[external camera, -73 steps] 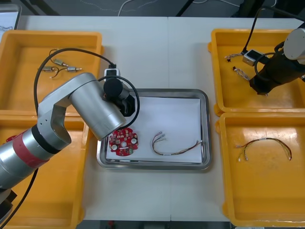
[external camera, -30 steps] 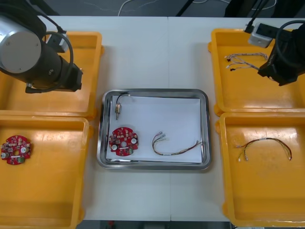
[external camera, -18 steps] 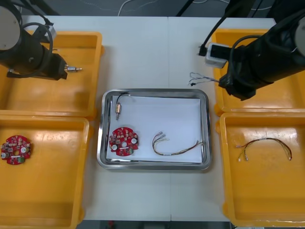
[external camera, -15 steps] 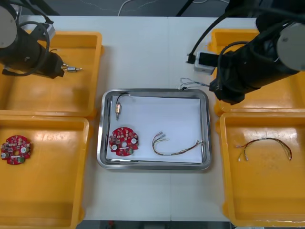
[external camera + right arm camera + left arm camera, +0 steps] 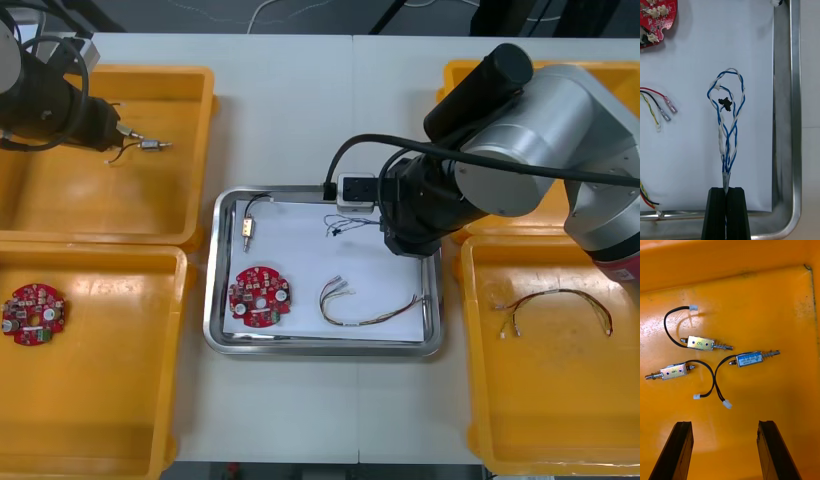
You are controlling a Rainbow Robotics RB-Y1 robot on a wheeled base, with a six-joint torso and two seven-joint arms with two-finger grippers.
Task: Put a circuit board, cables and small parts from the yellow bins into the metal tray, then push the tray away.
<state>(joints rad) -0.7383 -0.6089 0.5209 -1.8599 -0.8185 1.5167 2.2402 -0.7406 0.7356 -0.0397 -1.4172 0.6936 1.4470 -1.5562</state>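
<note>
Broadly, the light worktop (image 5: 300, 120) carries four yellow plastic bins (image 5: 110, 72), two down each side of the front view, with a shiny rectangular metal tray (image 5: 431, 300), lined white, at centre frame. Over the tray's upper right, the right pincer (image 5: 726, 190) is clamped tight on the tail of a twisted blue and white cable (image 5: 728, 112), whose loop reaches over the lining near the tray's upper rim. At upper left the left pincer (image 5: 724, 423) hovers wide open and empty over three small metal parts (image 5: 700, 344) in a bin. Already in the tray lie a round red circuit board (image 5: 259, 296) at lower left, a red and yellow cable (image 5: 365, 308) beside it and one small metal part (image 5: 246, 229) above. To place it well, I judge the right pincer should drop lower, away from the rim, before releasing, so the springy loop settles flat.
</note>
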